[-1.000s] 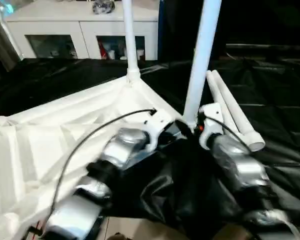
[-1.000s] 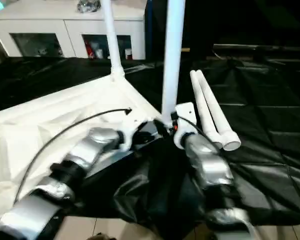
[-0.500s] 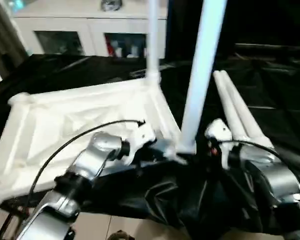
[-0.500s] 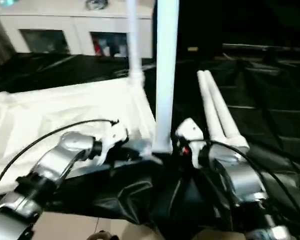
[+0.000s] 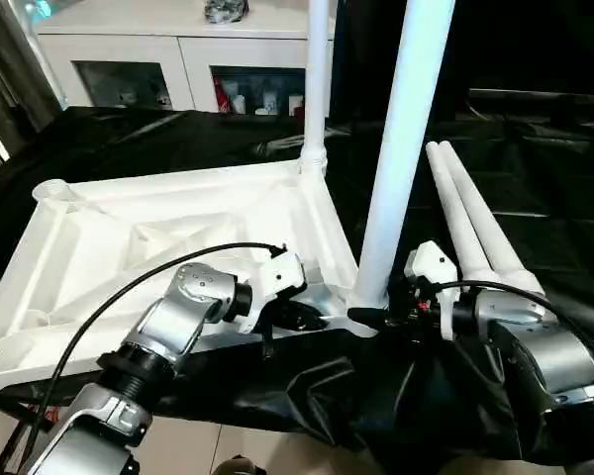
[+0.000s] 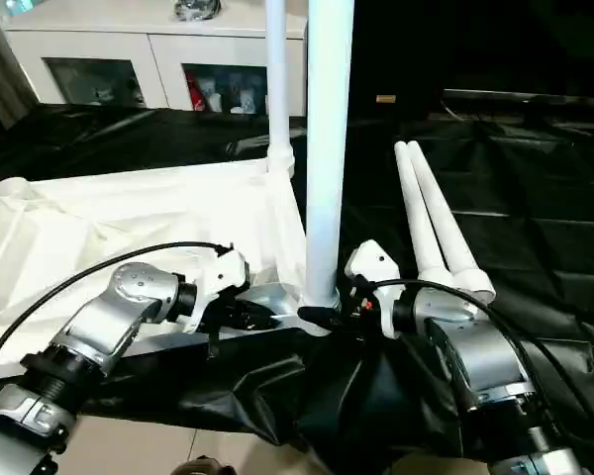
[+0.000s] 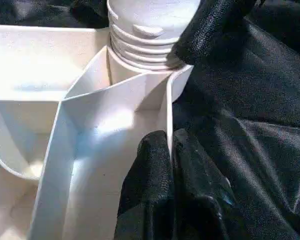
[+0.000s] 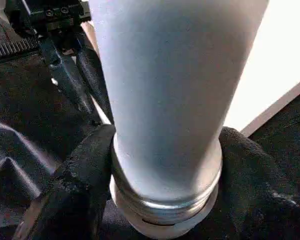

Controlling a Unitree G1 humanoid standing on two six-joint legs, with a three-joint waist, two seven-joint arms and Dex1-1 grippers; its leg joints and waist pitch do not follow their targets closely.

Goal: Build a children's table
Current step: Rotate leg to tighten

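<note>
While the near leg point(image 5: 401, 148) stands in its corner socket at the work table's point(image 5: 554, 198) front edge, I judge I'm screwing it home, the second of four. My right gripper point(image 8: 160, 195) clasps the leg's base, one finger on each side. My left gripper point(image 7: 171, 170) is pinched on the tabletop point(image 5: 129, 257) wall just beside that socket, steadying it. Another leg point(image 5: 317, 79) stands at the tabletop's far corner; two spare legs point(image 5: 470, 223) lie beside my right arm. Next I'd need to twist until the threads seat.
</note>
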